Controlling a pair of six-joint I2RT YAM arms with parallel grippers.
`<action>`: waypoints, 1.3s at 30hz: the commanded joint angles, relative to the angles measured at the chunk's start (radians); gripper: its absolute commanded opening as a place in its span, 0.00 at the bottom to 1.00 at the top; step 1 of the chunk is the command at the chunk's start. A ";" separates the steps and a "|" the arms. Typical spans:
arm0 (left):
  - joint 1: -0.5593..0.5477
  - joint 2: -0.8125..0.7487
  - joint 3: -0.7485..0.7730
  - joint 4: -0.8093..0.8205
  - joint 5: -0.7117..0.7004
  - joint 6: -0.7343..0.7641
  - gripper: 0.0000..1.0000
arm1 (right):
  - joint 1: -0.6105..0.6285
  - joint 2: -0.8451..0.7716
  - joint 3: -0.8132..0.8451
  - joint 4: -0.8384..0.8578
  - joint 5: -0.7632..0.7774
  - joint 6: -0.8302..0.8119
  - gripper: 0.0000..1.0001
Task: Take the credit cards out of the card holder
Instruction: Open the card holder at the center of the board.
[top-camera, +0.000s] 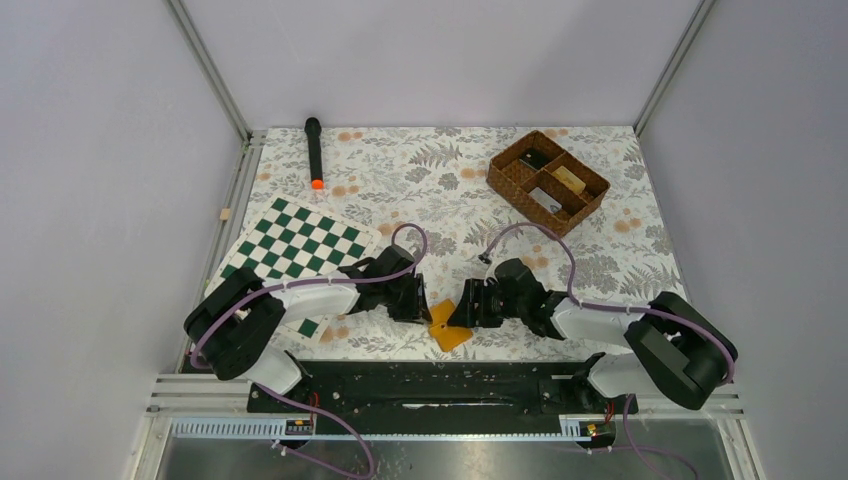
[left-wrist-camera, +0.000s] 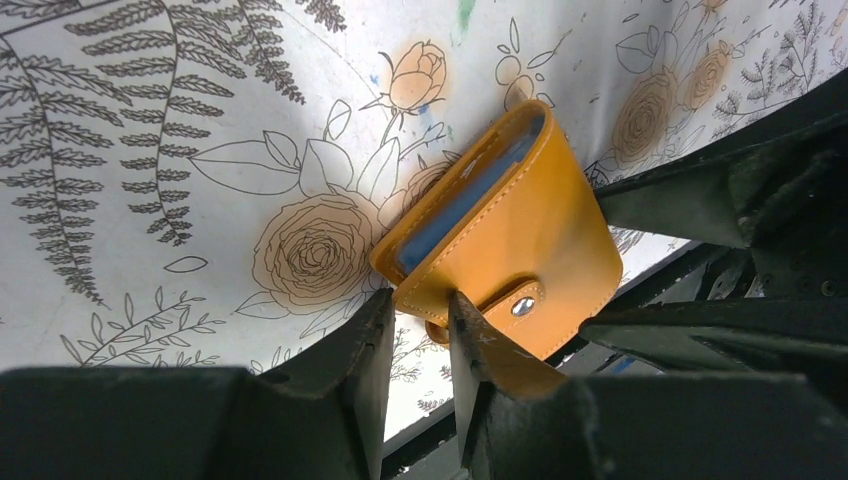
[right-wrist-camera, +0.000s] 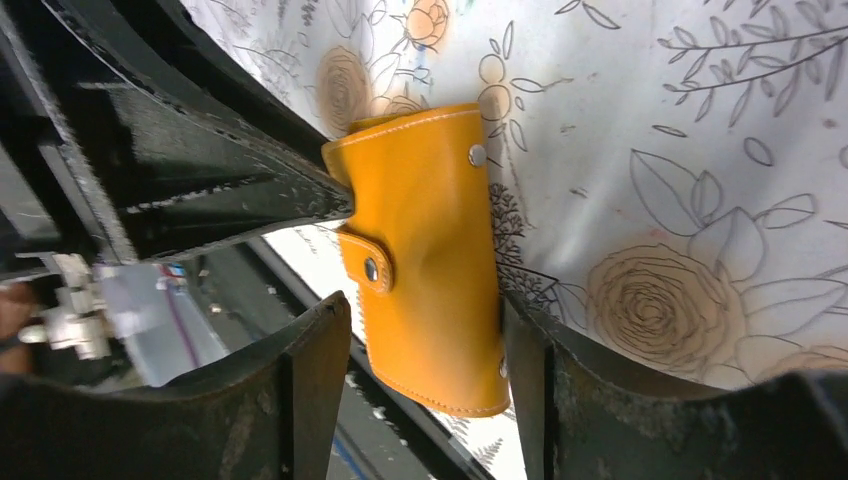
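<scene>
The orange card holder (top-camera: 447, 326) is folded shut, its snap strap fastened, at the table's near edge between my two grippers. In the left wrist view a light blue credit card (left-wrist-camera: 462, 203) shows as a strip inside the card holder's (left-wrist-camera: 520, 230) open end. My left gripper (left-wrist-camera: 420, 300) is shut on the holder's lower corner, one finger under it and one on its cover. My right gripper (right-wrist-camera: 425, 310) is open around the card holder (right-wrist-camera: 430, 260). Its right finger (right-wrist-camera: 520, 350) touches the holder's edge; the left finger stands apart.
A brown wicker compartment basket (top-camera: 548, 178) stands at the back right. A green-and-white checkerboard (top-camera: 300, 245) lies at the left, with a black microphone with an orange tip (top-camera: 314, 150) behind it. The black base rail (top-camera: 430, 385) runs just beyond the table's near edge.
</scene>
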 joint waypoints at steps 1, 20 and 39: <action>-0.009 0.005 0.005 0.050 0.003 -0.004 0.26 | -0.035 0.055 -0.049 0.317 -0.184 0.168 0.63; -0.015 -0.017 0.033 0.016 -0.003 0.004 0.34 | -0.091 0.019 -0.110 0.414 -0.190 0.252 0.00; -0.155 0.018 0.238 -0.098 -0.172 -0.013 0.41 | -0.090 -0.252 -0.162 0.145 0.067 0.255 0.00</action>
